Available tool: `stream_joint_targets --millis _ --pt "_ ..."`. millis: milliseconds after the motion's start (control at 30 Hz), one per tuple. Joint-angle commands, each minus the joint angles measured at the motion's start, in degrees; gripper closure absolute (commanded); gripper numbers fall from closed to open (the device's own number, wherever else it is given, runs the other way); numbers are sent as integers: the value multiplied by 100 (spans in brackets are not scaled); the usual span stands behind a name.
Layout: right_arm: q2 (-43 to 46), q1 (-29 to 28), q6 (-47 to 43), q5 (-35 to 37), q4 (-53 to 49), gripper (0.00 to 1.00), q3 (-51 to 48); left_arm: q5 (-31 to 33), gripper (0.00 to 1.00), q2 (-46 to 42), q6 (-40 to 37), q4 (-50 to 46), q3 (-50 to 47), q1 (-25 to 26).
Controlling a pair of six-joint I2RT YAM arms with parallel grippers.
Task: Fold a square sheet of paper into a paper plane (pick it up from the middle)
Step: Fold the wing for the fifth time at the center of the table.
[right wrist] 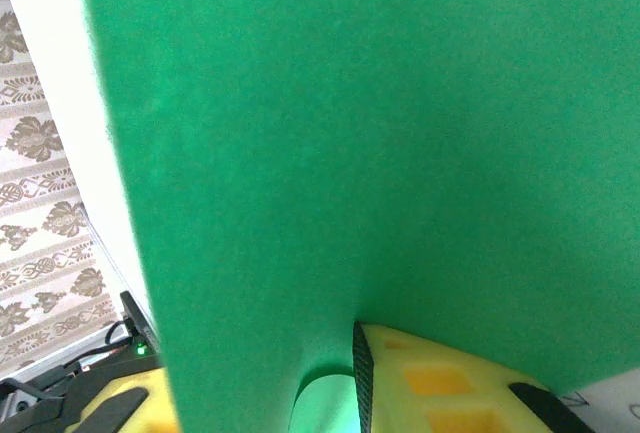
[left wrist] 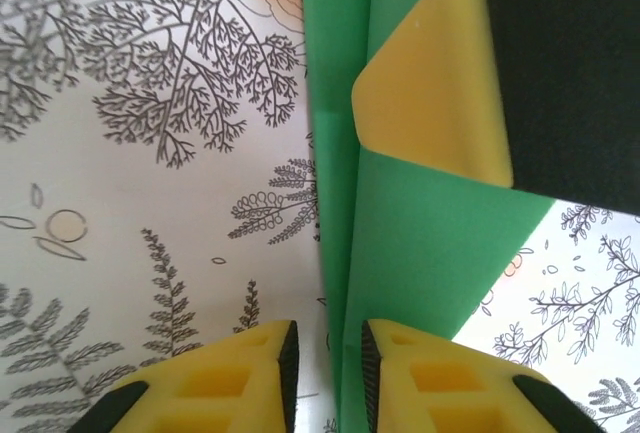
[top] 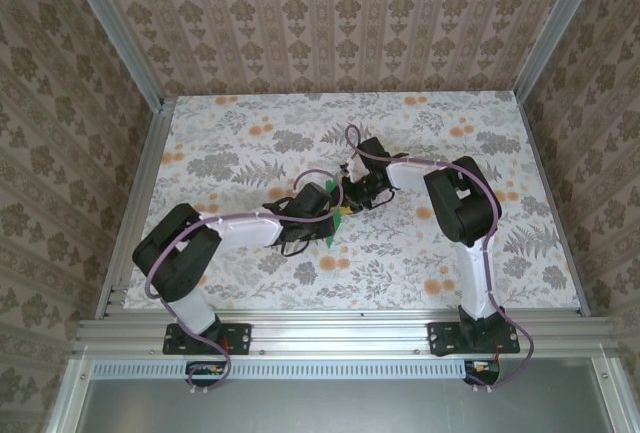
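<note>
Mid-fold stage: the bright-green creased sheet of paper stands on edge over the middle of the floral tabletop. It is pinched by the right tool, while the left tool straddles its folded edge, jaws narrowly apart. The next move likely calls for the left tool to grip or run along that crease without pulling the sheet free.
</note>
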State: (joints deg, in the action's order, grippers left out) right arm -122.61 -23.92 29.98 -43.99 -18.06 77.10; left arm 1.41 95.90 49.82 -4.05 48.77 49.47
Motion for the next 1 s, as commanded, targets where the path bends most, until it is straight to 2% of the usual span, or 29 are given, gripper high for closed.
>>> stream_joint_targets --millis 0,133,333,667,967 --pt "-449 106 42 914 -470 74 -143 348 70 -329 -307 -275 46 162" --pt "-452 107 36 913 -479 74 -136 562 63 -312 -479 -360 198 393" --pt "-458 106 36 917 -483 74 -134 902 61 17 -590 -710 520 603" --pt "-464 107 38 911 -481 74 -125 1114 68 429 -459 -981 745 721" --pt "-453 107 46 917 -490 74 -121 1417 84 572 -404 -1273 899 789"
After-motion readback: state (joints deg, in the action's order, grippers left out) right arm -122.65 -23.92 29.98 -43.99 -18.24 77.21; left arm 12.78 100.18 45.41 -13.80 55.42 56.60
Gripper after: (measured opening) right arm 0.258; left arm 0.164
